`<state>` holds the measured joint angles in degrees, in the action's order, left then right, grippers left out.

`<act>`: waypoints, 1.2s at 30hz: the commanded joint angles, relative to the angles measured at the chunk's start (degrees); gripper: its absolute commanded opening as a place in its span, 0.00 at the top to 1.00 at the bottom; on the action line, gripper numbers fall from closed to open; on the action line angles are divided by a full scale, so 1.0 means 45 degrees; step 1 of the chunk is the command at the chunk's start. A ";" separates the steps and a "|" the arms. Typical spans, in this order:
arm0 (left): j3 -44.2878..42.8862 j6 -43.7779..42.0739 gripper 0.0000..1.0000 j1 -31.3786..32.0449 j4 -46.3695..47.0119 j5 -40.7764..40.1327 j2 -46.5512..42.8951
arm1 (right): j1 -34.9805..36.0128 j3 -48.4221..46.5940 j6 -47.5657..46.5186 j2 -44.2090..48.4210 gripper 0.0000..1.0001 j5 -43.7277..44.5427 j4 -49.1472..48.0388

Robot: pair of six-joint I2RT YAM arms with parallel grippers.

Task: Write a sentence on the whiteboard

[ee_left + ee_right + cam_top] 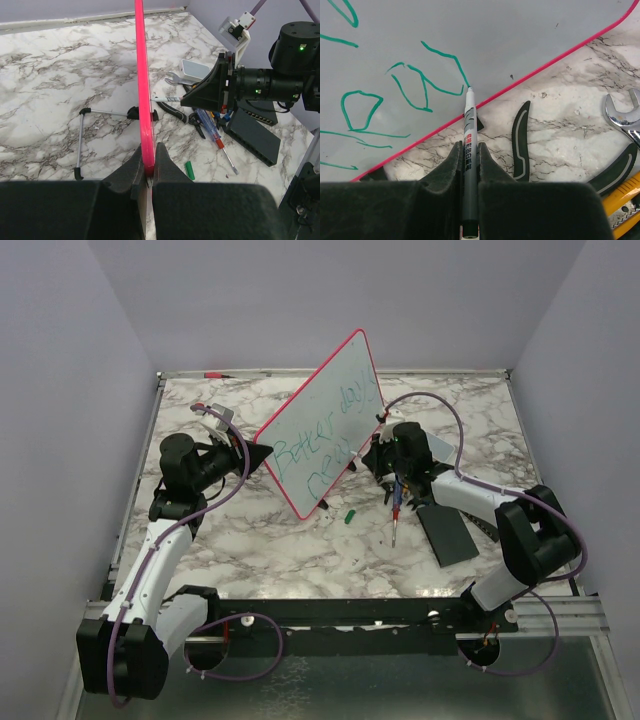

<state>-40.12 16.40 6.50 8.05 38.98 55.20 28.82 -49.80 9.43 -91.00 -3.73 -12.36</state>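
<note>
The whiteboard (325, 425) looks light, stiff and slick-faced, best pinched at its thin rim, where the left gripper (146, 159) clamps it; the right gripper (468, 152) grips a marker (469, 120).

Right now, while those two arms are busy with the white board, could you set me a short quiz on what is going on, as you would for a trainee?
1. True or false: the left tool is shut on the red rim of the large white rectangular whiteboard.
2. What does the right tool hold? A) a slim dark marker pen B) a red-handled screwdriver C) a silver wrench
3. Fill in: the handwriting on the board is ___ in colour.

Key: 1 true; 2 A; 3 green.
</note>
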 commanded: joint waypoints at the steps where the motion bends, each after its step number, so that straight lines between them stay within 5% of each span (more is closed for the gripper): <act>1: 0.0632 -0.0832 1.00 0.0216 -0.2122 0.0454 0.0282 | 0.0059 -0.0401 -0.0061 -0.0110 0.99 0.0125 -0.0066; 36: 0.0630 -0.0819 1.00 0.0212 -0.2117 0.0473 0.0219 | 0.0058 -0.1515 0.0043 -0.0489 0.99 0.1940 -0.0192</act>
<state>-40.12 16.40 6.50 8.03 38.96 55.18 28.82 -55.13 9.02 -91.79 3.20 -12.36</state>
